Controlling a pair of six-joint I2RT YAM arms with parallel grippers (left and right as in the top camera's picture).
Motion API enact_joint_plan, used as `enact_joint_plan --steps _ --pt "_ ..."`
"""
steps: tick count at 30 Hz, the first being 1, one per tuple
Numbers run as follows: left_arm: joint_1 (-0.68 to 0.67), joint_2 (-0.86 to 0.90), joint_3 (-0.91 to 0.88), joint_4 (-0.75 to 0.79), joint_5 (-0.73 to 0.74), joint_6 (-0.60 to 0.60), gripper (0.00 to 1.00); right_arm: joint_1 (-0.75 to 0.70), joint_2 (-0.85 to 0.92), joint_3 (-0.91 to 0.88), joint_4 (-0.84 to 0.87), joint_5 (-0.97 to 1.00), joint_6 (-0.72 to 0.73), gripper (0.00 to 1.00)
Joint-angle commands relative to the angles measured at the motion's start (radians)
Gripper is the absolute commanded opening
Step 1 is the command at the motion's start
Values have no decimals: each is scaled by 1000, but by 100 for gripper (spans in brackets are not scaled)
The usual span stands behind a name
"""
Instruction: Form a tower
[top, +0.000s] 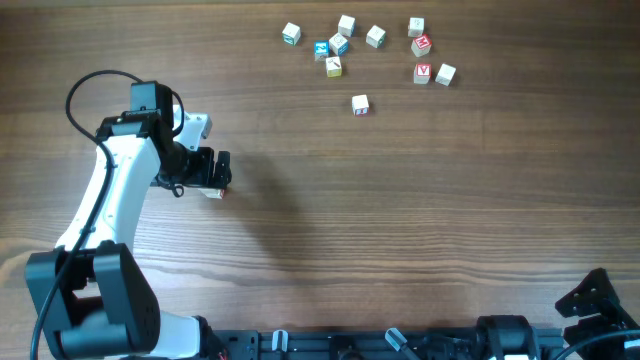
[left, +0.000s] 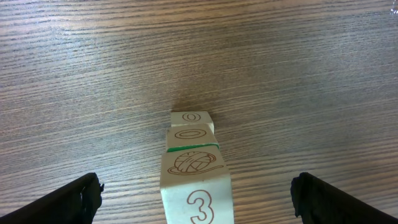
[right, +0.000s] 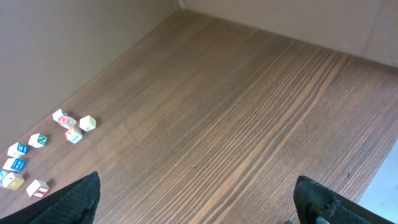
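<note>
Wooden table, loose cubes well apart from the tower inside the spread left hand; right hand likewise spread.

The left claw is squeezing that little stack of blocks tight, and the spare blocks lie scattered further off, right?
Not squeezing: the left gripper is open, its fingers standing well clear of the tower on both sides, as the left wrist view shows. The loose cubes do lie scattered further off.
</note>
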Motion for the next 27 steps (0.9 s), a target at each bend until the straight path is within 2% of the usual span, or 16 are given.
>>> enact_joint_plan --steps 1,3,15,21,24,27 --pt "0 0 -11 9 50 5 100 -3 -6 3 2 16 6 100" --pt "0 0 -16 14 83 5 100 -3 -6 3 2 16 6 100" --pt "0 2 -98 114 68 5 100 -3 -6 3 2 16 6 100" --pt "0 68 -98 114 67 5 98 -3 -6 3 2 16 6 100" --pt "0 75 -98 118 -45 5 96 -3 -6 3 2 16 6 100" --pt "0 75 -98 130 -64 5 96 -3 -6 3 2 16 6 100"
